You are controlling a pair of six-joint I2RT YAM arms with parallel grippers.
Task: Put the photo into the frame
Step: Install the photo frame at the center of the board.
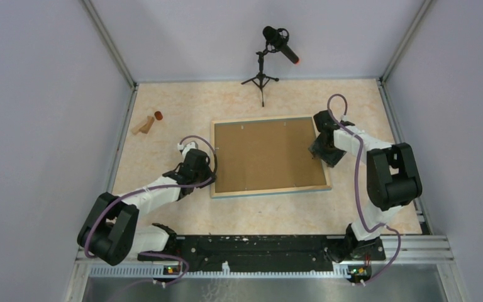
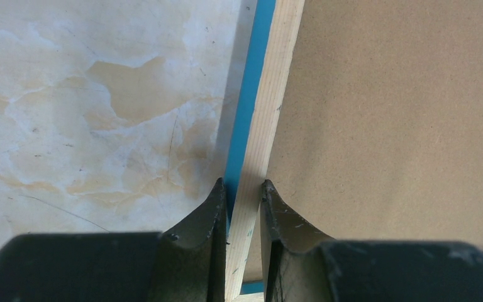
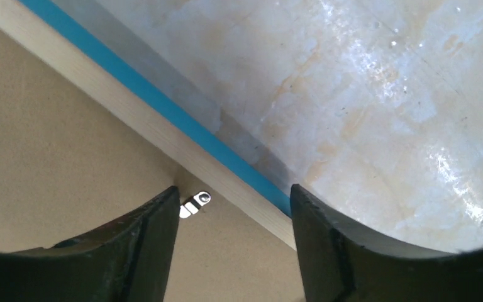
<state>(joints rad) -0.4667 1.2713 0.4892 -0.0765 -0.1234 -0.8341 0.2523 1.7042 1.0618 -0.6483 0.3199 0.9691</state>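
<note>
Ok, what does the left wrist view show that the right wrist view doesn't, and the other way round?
Only the left wrist view: the left hand, its fingers pinched narrowly on the rail of the light-wood, blue-faced picture frame.

Only the right wrist view: the right hand, spread wide open astride that frame's rail, and a small silver metal clip on the board beside the rail.

Both: the wood rail with its blue edge, the plain brown cardboard backing board inside it, and the beige marbled tabletop.
</note>
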